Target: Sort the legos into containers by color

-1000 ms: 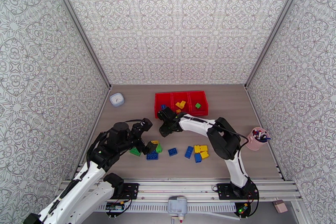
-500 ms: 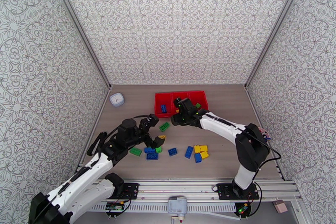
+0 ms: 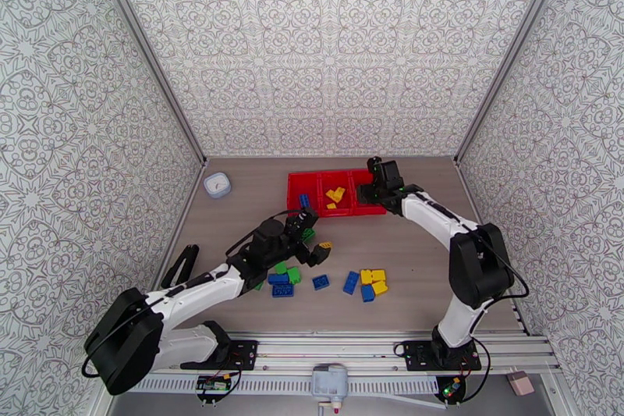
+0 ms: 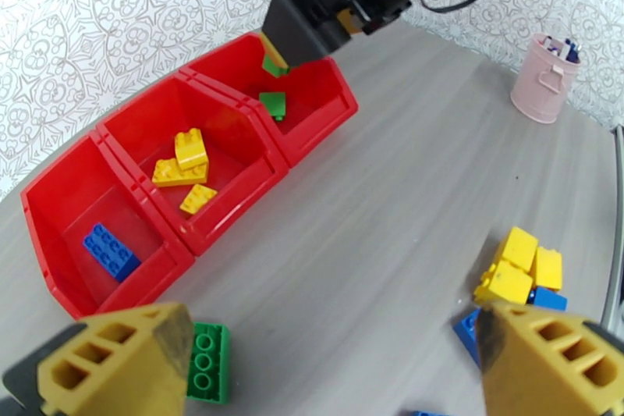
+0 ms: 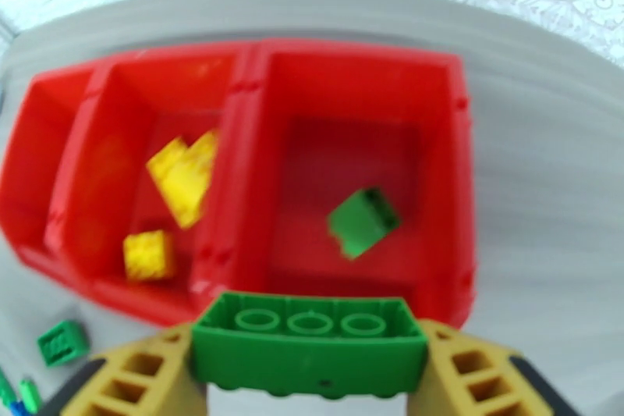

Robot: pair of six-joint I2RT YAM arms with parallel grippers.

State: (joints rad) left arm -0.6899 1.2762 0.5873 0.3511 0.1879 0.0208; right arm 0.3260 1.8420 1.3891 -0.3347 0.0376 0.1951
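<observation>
Green studded plastic brick (image 5: pixel 308 343), gripped by our right pincer (image 5: pixel 312 375), has come across to the rightmost compartment (image 5: pixel 351 144) of the red plastic tray (image 5: pixel 351 51), ready to drop; our left pincer (image 4: pixel 327 339) gapes empty.
</observation>
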